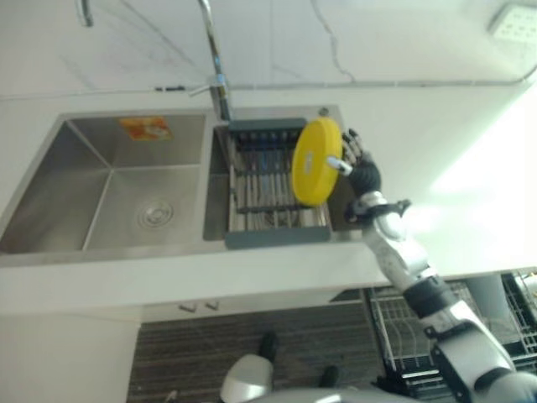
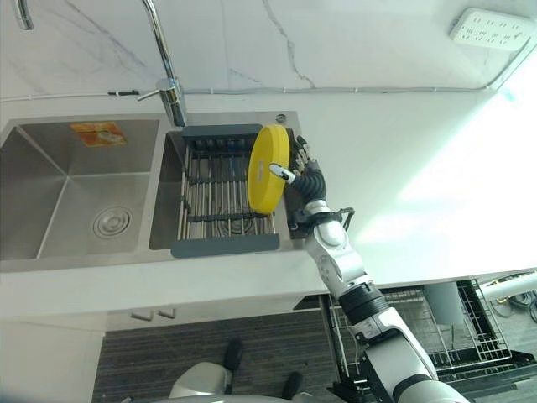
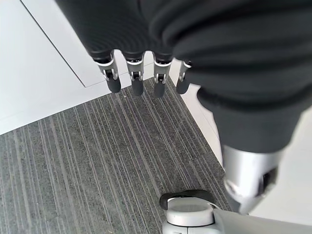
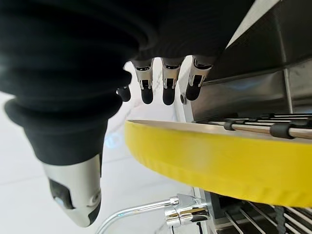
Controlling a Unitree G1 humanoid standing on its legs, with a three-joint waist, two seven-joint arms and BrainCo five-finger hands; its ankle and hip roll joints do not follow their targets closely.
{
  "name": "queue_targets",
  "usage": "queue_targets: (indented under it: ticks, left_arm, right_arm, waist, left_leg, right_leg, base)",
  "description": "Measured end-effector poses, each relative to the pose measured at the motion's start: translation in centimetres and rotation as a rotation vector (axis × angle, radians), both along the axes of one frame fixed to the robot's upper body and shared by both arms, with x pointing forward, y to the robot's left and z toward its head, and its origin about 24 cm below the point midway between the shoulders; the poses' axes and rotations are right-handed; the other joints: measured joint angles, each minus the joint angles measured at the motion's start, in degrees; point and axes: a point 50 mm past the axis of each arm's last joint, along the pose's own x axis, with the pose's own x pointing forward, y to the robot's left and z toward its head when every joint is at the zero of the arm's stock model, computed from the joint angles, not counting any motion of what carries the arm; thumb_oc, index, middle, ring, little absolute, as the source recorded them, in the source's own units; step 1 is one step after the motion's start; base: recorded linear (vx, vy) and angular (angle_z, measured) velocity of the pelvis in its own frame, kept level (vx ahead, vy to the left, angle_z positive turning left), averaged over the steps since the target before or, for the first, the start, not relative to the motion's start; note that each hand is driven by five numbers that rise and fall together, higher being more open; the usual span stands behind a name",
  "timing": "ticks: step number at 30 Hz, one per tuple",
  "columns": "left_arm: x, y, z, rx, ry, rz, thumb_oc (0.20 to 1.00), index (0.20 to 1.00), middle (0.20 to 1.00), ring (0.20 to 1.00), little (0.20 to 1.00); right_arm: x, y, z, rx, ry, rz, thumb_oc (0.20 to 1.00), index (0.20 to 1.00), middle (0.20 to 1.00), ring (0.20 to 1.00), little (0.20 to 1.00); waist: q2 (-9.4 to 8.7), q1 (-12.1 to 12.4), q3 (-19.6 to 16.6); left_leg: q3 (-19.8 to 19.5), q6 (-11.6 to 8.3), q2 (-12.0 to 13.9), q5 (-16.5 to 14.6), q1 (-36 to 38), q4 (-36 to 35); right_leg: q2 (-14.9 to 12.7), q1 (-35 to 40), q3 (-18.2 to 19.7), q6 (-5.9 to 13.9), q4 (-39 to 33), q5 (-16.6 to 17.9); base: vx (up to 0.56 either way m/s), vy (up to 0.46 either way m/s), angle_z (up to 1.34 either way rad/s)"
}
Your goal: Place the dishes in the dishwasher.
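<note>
A round yellow plate [image 2: 267,168] stands on edge over the right end of the dish rack [image 2: 225,245] that sits in the right sink basin. My right hand [image 2: 310,180] reaches in from the right and is open at the plate, with the thumb on its face and the fingers [image 4: 168,87] behind its rim. The right wrist view has the plate's yellow edge [image 4: 219,161] close between thumb and fingers, with the rack's wires just past it. My left hand [image 3: 136,83] hangs over the striped floor, its fingers straight and holding nothing.
The left sink basin [image 1: 109,193] holds an orange item [image 1: 144,128] at its back wall. A tall faucet [image 1: 214,59] rises behind the rack. White counter runs to the right. The open dishwasher's wire basket [image 2: 436,336] shows below the counter, lower right.
</note>
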Motion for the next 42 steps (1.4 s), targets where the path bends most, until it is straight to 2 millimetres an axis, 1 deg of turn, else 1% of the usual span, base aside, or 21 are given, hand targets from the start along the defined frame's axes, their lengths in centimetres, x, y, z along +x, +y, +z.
queue_targets:
  ticks: [9,17,20,26,28,35,36,37,38,39,42]
  left_arm:
    - [0.0,0.0,0.0,0.002,0.0,0.0,1.0,1.0,1.0,1.0,1.0]
    - [0.1,0.0,0.0,0.003,-0.002,0.0,1.0,1.0,1.0,1.0,1.0]
    - [0.4,0.0,0.1,0.001,-0.013,-0.003,1.0,1.0,1.0,1.0,1.0]
    - [0.4,0.0,0.1,0.002,-0.015,-0.004,1.0,1.0,1.0,1.0,1.0]
    - [0.6,0.0,0.1,0.001,-0.021,-0.005,1.0,1.0,1.0,1.0,1.0]
    - [0.8,0.2,0.2,0.004,-0.028,-0.009,1.0,1.0,1.0,1.0,1.0]
    - [0.8,0.2,0.2,0.005,-0.029,-0.01,1.0,1.0,1.0,1.0,1.0]
    - [0.9,0.3,0.3,0.005,-0.031,-0.01,1.0,1.0,1.0,1.0,1.0]
    - [1.0,0.3,0.3,0.006,-0.034,-0.012,1.0,1.0,1.0,1.0,1.0]
    - [1.0,0.3,0.3,0.007,-0.035,-0.012,1.0,1.0,1.0,1.0,1.0]
    - [1.0,0.4,0.3,0.009,-0.035,-0.013,1.0,1.0,1.0,1.0,1.0]
  right_arm:
    - [0.1,-0.1,-0.5,-0.011,0.032,-0.007,1.0,1.0,1.0,1.0,1.0]
    - [0.2,-0.2,-0.8,-0.015,0.043,-0.011,1.0,1.0,1.0,1.0,1.0]
    - [0.2,-0.2,-0.8,-0.016,0.045,-0.011,1.0,1.0,1.0,1.0,1.0]
    - [0.1,0.4,-1.0,-0.017,0.05,0.007,1.0,1.0,1.0,1.0,1.0]
    - [0.0,0.6,-1.1,-0.022,0.052,0.016,1.0,1.0,1.0,1.0,1.0]
    - [0.0,0.9,-1.1,-0.015,0.055,0.021,1.0,1.0,1.0,1.0,1.0]
    - [0.0,0.9,-1.1,-0.016,0.055,0.022,0.765,0.765,0.765,0.765,0.765]
    - [0.1,0.9,-1.1,-0.02,0.061,0.021,0.576,0.576,0.576,0.576,0.576]
    - [0.1,0.9,-1.2,-0.024,0.07,0.018,0.457,0.457,0.457,0.457,0.457]
    - [0.1,0.7,-1.3,-0.026,0.076,0.004,0.206,0.206,0.206,0.206,0.206]
    - [0.3,0.5,-1.3,-0.057,0.073,-0.031,0.2,0.2,0.2,0.2,0.2]
  waist:
    - [0.01,0.02,0.12]
    - [0.04,0.04,0.93]
    - [0.16,0.04,1.27]
    - [0.15,0.38,1.36]
    - [0.12,0.41,1.48]
    - [-0.28,1.33,1.76]
    - [-0.28,1.32,1.76]
    - [-0.29,1.3,1.76]
    - [-0.27,1.3,1.77]
    - [-0.26,1.3,1.78]
    - [-0.27,1.27,1.78]
  left_leg:
    - [-0.23,-0.01,-0.02,0.0,-0.22,-0.01]
    - [-0.68,-0.02,-0.05,0.01,-0.5,0.0]
    - [-1.2,0.16,-0.22,-0.16,-1.32,1.24]
    - [-1.29,0.23,-0.26,-0.26,-1.92,1.54]
    - [-1.29,0.74,-0.31,-0.71,-2.15,2.16]
    - [-1.46,0.77,-0.5,-0.74,-2.39,2.44]
    - [-1.48,0.95,-0.62,-0.88,-2.58,2.74]
    - [-1.55,1.07,-0.74,-1.25,-3.1,3.31]
    - [-1.67,1.06,-0.77,-1.29,-3.08,3.55]
    - [-1.78,1.11,-0.77,-1.33,-3.11,3.67]
    - [-1.88,1.16,-0.86,-1.35,-3.2,3.69]
  right_leg:
    - [-0.01,-0.01,-0.18,0.0,0.0,0.0]
    - [-0.02,0.0,-0.43,0.0,0.0,0.0]
    - [-0.05,-0.16,-0.65,0.0,0.0,0.0]
    - [-0.1,-0.29,-0.72,-0.01,0.01,0.0]
    - [-0.12,-0.22,-0.73,-0.01,0.01,0.0]
    - [-0.29,-0.22,-0.95,-0.08,0.01,-0.05]
    - [-0.38,-0.22,-1.0,-0.07,0.01,-0.05]
    - [-0.46,-0.31,-1.14,-0.07,0.06,-0.05]
    - [-0.52,-0.37,-1.32,-0.07,0.31,-0.05]
    - [-0.54,-0.5,-1.6,-0.08,0.65,-0.06]
    - [-0.78,-0.9,-1.68,-0.1,1.38,-0.07]
  base:
    - [0.0,0.0,0.0]
    - [-0.01,0.003,0.01]
    - [-0.02,0.008,0.1]
    - [0.0,0.0,0.01]
    - [0.0,0.0,0.0]
    - [0.0,0.001,0.0]
    - [0.0,0.004,0.04]
    - [0.0,0.002,0.05]
    - [0.0,0.0,0.06]
    - [0.0,-0.001,0.05]
    - [0.0,0.0,0.0]
